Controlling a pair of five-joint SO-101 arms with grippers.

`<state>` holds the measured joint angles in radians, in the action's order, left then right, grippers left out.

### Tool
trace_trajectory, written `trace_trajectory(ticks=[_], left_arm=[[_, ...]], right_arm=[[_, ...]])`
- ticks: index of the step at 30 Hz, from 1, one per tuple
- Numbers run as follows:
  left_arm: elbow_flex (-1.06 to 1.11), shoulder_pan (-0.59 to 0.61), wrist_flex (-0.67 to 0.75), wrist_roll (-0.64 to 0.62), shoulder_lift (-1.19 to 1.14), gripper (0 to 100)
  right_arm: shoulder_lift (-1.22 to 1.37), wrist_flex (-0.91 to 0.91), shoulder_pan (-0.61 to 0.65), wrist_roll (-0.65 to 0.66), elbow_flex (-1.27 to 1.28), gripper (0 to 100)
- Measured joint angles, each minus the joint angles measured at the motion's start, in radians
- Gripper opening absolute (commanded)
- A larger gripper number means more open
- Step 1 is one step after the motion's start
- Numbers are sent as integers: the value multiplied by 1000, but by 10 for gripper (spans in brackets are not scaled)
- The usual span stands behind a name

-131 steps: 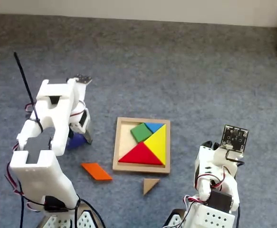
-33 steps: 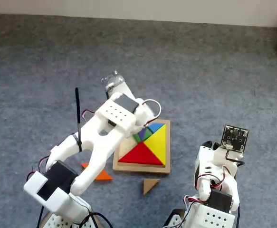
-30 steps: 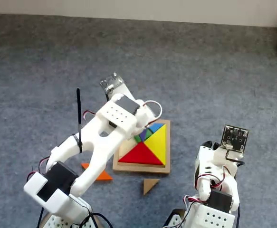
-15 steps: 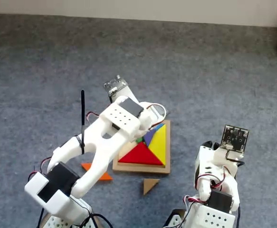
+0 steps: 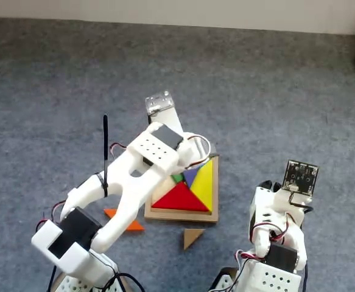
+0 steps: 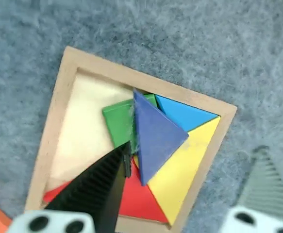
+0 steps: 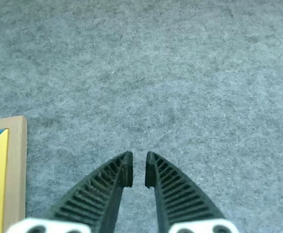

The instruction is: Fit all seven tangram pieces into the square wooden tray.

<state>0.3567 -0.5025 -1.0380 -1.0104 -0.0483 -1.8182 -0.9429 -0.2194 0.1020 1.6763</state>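
The square wooden tray point(image 5: 180, 214) holds a red triangle point(image 5: 178, 198), a yellow triangle point(image 5: 204, 182), a green square point(image 6: 116, 121) and a light blue triangle point(image 6: 185, 114). A dark blue triangle point(image 6: 156, 136) lies tilted on top of the green and yellow pieces. My left gripper point(image 6: 194, 153) hangs over the tray, open, its black finger point(image 6: 107, 184) touching the blue triangle's edge. An orange parallelogram point(image 5: 131, 225) lies left of the tray, partly under the left arm point(image 5: 156, 149). A tan small triangle point(image 5: 192, 236) lies in front of the tray. My right gripper point(image 7: 137, 170) is shut over bare carpet.
Part of the tray floor point(image 6: 83, 131) near the green square is bare wood. The right arm point(image 5: 281, 213) stands folded to the right of the tray. Grey carpet point(image 5: 274, 91) covers the table all around.
The left arm swung from the carpet left of the tray to above it, bringing the dark blue triangle, then edged a little farther over. The right arm has kept still.
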Motion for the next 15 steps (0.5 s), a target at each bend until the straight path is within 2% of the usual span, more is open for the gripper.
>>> trace_trajectory(ticks=[2,6,10,15], left_arm=[[0,21,0,71,0,7],[0,40,0,252,0,38],[0,48,0,344,0,6],[-23,43,-61,603,0,6]], right_arm=[[0,0,0,0,0,54],[0,0,0,0,0,54],[0,0,0,0,0,54],[0,0,0,0,0,54]])
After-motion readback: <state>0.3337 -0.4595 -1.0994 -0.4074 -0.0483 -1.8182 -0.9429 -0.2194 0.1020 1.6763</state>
